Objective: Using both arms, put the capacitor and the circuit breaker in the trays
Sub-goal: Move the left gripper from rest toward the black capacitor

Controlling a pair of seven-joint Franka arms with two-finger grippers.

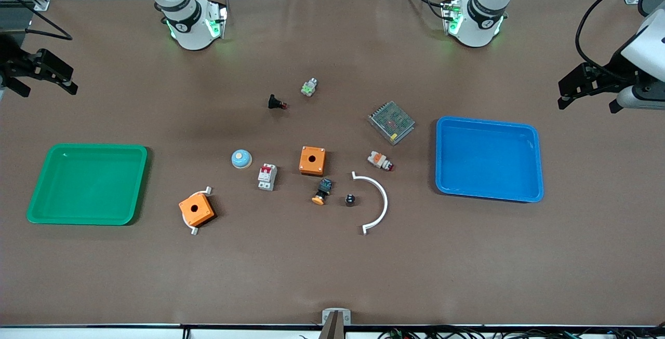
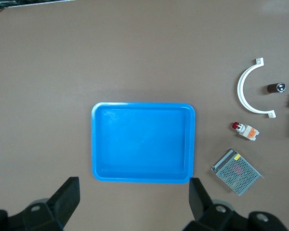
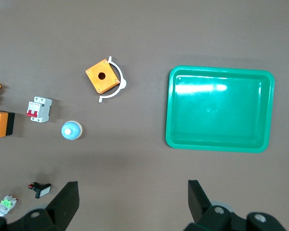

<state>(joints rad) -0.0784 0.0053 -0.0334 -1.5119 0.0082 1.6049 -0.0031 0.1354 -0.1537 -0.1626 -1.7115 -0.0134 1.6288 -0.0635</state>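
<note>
The capacitor [image 1: 350,200], a tiny black cylinder with a pale top, stands mid-table inside a white curved strip [image 1: 382,199]. It also shows in the left wrist view [image 2: 275,88]. The white-grey circuit breaker [image 1: 267,176] with red levers lies beside an orange box [image 1: 312,160]. It also shows in the right wrist view [image 3: 39,109]. My left gripper [image 1: 588,97] is open and empty, up in the air at the left arm's end of the table, past the blue tray [image 1: 439,157]; its own view [image 2: 134,197] shows the tray below. My right gripper [image 1: 48,89] is open and empty at the right arm's end [image 3: 133,197].
A green tray [image 1: 34,199] lies toward the right arm's end. A second orange box [image 1: 197,209], a blue dome [image 1: 241,159], an orange-capped push-button [image 1: 322,191], a white-orange part [image 1: 380,161], a mesh box [image 1: 391,122], a red-tipped black piece [image 1: 276,103] and a green-white part [image 1: 309,87] are scattered mid-table.
</note>
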